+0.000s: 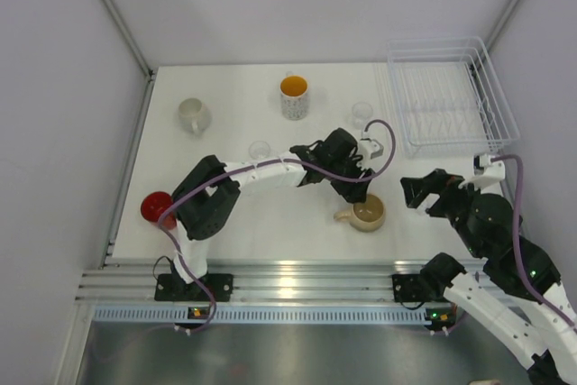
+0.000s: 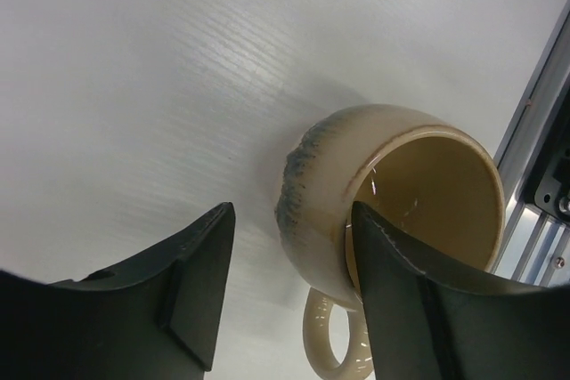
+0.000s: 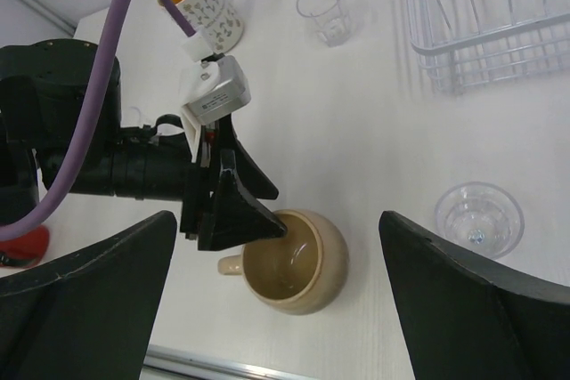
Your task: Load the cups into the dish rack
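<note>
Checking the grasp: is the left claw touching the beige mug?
Cannot tell. Left wrist view: the left claw straddles the beige mug wall, one finger hiding the rim.

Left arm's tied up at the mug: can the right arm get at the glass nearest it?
Likely yes: that glass stands alone just ahead of its open fingers, clear of the mug and left arm.

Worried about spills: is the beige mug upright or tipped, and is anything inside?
Upright and empty: the beige mug sits mouth up, and the right wrist view shows its bare interior.
</note>
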Robot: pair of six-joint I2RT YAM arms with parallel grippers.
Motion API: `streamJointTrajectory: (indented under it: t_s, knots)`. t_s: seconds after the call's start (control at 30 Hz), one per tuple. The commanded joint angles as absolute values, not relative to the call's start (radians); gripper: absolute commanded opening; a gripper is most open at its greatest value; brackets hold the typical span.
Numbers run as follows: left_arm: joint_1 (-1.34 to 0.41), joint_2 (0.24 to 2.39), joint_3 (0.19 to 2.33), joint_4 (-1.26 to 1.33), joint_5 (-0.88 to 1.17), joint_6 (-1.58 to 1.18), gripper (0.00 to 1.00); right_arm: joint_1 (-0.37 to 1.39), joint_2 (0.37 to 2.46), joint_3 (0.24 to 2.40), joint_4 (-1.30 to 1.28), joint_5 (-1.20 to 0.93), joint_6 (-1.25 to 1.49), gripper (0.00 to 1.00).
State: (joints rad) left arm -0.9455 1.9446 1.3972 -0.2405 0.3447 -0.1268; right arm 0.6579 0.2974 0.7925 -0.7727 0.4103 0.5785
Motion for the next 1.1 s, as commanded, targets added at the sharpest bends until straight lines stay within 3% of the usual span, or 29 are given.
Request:
streamJointTrajectory:
  t_s: [0.0,0.17,0.3,0.33,0.43,0.63,0.87,1.07]
  knots:
    - [-0.96,1.96,1.442,-0.221,0.341,-0.106,0.59,0.65,0.288,0.798,-0.779,0.436,0.578,0.97]
    - [-0.971,1.986,1.45,-0.221,0.337,-0.121,0.47,0.65,0.278,0.779,-0.776,0.431,0.607,0.97]
    - [-0.974,1.988,1.442,-0.219,0.348,-0.138,0.23,0.65,0.281,0.758,-0.759,0.403,0.63,0.97]
    - [-0.974,1.988,1.44,-0.221,0.351,-0.147,0.12,0.65,0.281,0.752,-0.747,0.391,0.634,0.97]
    - [-0.973,1.973,1.43,-0.221,0.367,-0.169,0.0,0.65,0.281,0.727,-0.706,0.345,0.624,0.97]
    - [-0.93,1.881,1.352,-0.108,0.469,-0.311,0.0,0.65,0.253,0.676,-0.612,0.244,0.617,0.97]
    - [-0.798,1.726,1.183,0.21,0.574,-0.56,0.0,0.65,0.265,0.683,-0.569,0.13,0.575,0.97]
    - [-0.779,1.664,1.161,0.227,0.565,-0.581,0.0,0.65,0.279,0.667,-0.535,0.057,0.571,0.96]
